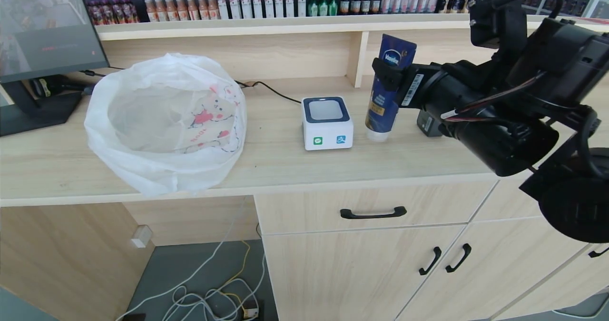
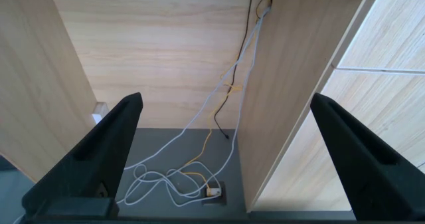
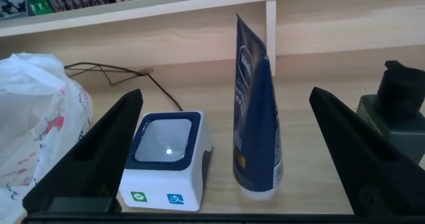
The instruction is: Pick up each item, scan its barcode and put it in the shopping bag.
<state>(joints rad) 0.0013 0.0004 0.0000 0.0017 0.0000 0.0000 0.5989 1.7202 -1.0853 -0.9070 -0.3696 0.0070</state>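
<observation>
Tube (image 1: 380, 111), scanner (image 1: 328, 122), shopping bag (image 1: 157, 173): one each

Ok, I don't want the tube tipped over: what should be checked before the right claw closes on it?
1. Right claw open: ok.
2. Blue tube upright on its cap, between the claw's fingers: ok.
3. Tube's barcode side: cannot tell.
4. Scanner window uncovered: ok.
5. Shopping bag mouth open: ok.
6. Dark pump bottle clear of the claw: cannot tell.
</observation>
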